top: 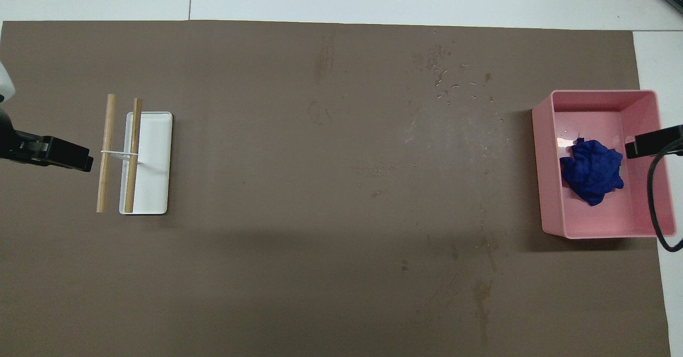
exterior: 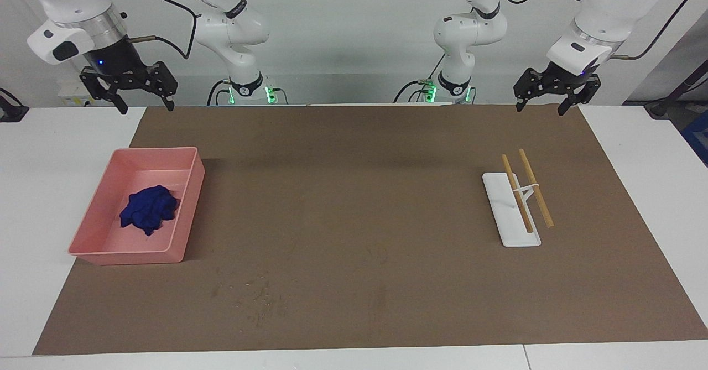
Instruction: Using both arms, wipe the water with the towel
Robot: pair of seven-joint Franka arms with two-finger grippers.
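Observation:
The navy-blue towel lies as a crumpled wad in the pink tray at the right arm's end of the table; it also shows in the overhead view. Water droplets are scattered on the brown mat, farther from the robots than the tray, and they show in the overhead view. My right gripper is open and empty, raised, and in the overhead view it is over the tray's edge. My left gripper is open and empty, raised beside the rack.
A white rack with two wooden sticks stands at the left arm's end of the brown mat. It shows in the overhead view. Bare white table surrounds the mat.

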